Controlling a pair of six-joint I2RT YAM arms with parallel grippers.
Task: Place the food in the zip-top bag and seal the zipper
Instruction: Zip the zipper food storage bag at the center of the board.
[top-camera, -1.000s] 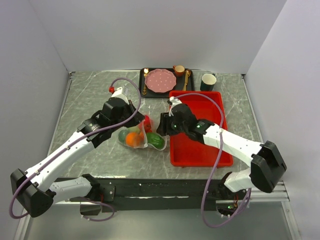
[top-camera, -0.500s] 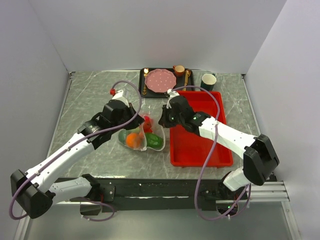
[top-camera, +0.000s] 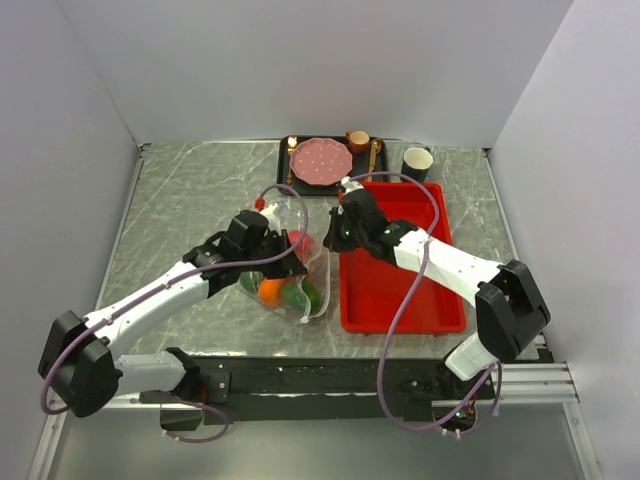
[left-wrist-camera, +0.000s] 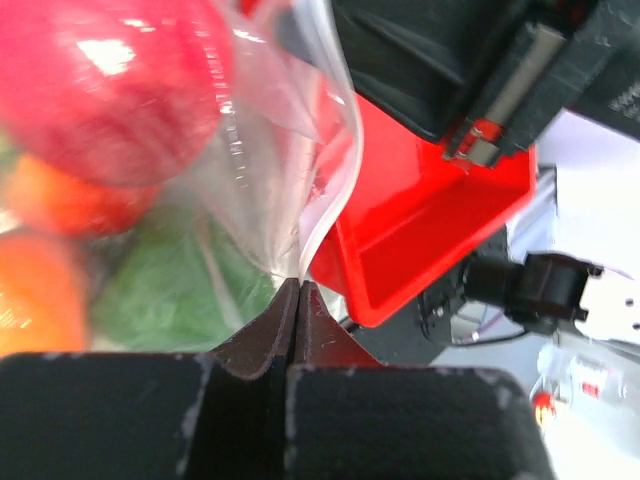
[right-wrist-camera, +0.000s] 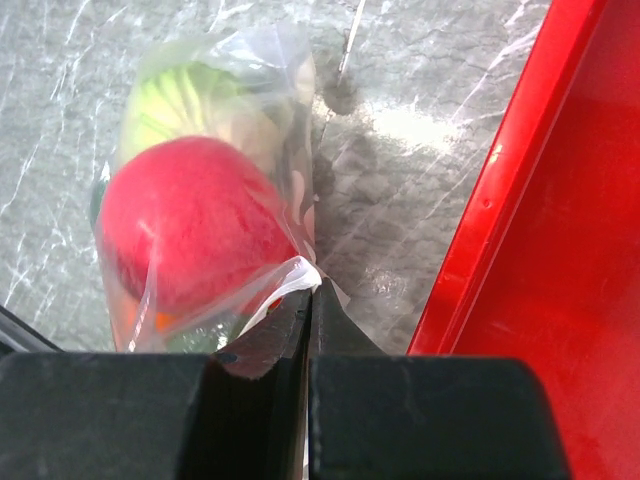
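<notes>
The left end effector is pinched shut on a thin edge of the bag, fingers flat together with the film coming straight up out of the tips. Same deal for the right end effector: it's clamped on the bag's whitish rim. That rim looks like the zipper, though it's too crumpled to say if it's sealed. They've got the bag from opposite sides, left one on the near-left, right one on the far-right next to the tray. All the food I can see is inside the bag. There's the apple up against the film, the cabbage behind it, and the orange and something green lower down. The bag is over the table, just left of the tray, not in it. The plate sits at the back.
</notes>
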